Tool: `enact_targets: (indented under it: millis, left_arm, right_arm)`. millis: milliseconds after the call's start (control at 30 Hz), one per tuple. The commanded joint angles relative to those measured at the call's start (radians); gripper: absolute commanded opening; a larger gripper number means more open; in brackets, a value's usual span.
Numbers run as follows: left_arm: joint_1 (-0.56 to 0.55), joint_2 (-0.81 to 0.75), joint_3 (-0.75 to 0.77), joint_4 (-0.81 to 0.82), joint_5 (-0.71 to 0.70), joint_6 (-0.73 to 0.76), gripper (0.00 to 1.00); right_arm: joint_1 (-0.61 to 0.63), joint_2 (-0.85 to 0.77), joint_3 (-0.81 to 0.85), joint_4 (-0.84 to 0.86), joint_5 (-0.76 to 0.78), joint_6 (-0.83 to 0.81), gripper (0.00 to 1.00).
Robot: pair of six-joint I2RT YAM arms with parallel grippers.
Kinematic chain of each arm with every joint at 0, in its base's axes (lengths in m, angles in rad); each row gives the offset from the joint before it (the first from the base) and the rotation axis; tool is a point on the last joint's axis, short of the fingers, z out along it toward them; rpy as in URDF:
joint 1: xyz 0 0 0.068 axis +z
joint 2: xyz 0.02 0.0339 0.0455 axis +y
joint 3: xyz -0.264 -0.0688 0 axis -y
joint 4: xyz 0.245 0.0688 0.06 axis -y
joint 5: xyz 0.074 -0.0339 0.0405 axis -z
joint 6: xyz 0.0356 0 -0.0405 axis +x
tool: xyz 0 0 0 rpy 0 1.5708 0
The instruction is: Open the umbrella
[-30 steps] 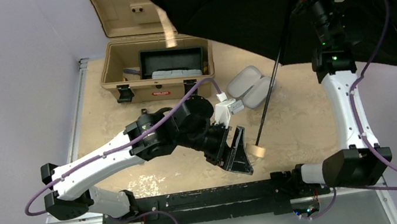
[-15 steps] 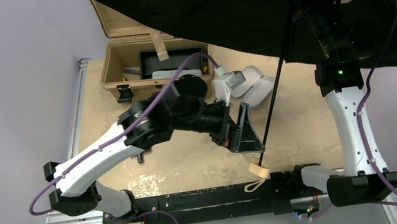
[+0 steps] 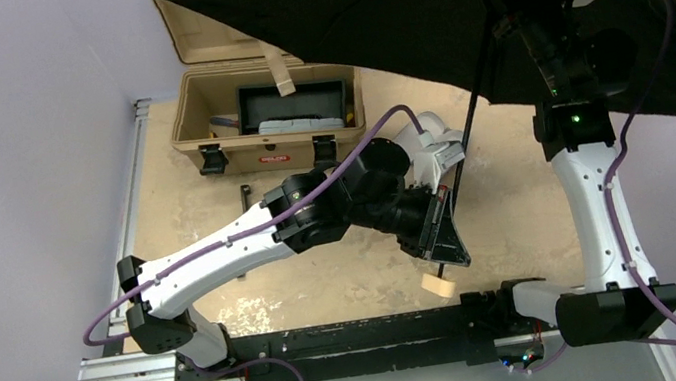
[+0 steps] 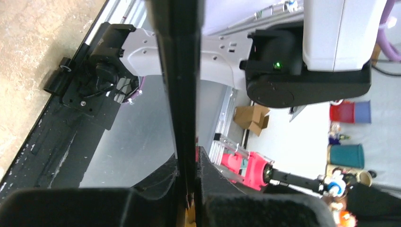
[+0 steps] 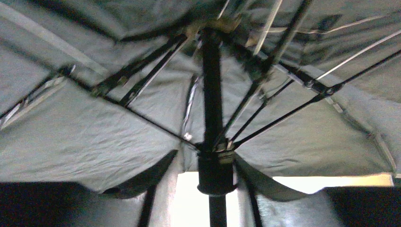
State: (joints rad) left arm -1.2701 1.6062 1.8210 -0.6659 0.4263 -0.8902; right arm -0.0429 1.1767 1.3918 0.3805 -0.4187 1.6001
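The umbrella's canopy (image 3: 447,2) is spread across the top right, black lining toward me, cream outside at its edges. Its thin shaft (image 3: 467,136) slants down to a tan knob handle (image 3: 436,285) near the front rail. My left gripper (image 3: 442,236) is shut on the shaft just above the knob. In the left wrist view the shaft (image 4: 177,71) runs up from between the pressed pads (image 4: 213,189). My right gripper (image 3: 511,23) is up under the canopy. In the right wrist view its fingers (image 5: 142,182) stand either side of the black runner (image 5: 216,172), with light showing between them.
An open tan toolbox (image 3: 205,140) stands at the back left, its lid (image 3: 197,19) raised beneath the canopy edge. A lavender-grey case (image 3: 438,127) lies behind my left wrist. A small black tool (image 3: 246,194) lies on the table. The black rail (image 3: 336,337) runs along the near edge.
My left gripper swung right to the shaft and closed on it above the knob. The canopy tilted, showing more cream outside at top right. The right fingers spread a little.
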Motion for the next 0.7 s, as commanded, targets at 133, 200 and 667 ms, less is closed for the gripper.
enact_targets:
  millis: [133,200,667]
  left_arm:
    - [0.083,-0.095,-0.049,0.057,-0.138,-0.104,0.0]
    - [0.096,-0.107,-0.071,0.058,-0.154,-0.11,0.0]
    - [0.08,-0.184,-0.161,0.103,-0.263,-0.114,0.0]
  right_arm:
    - [-0.008,-0.001,-0.129,-0.07,-0.343,-0.121,0.49]
    - [-0.015,-0.009,-0.159,-0.1,-0.366,-0.149,0.5]
    - [-0.085,0.017,-0.155,-0.035,-0.35,-0.127,0.33]
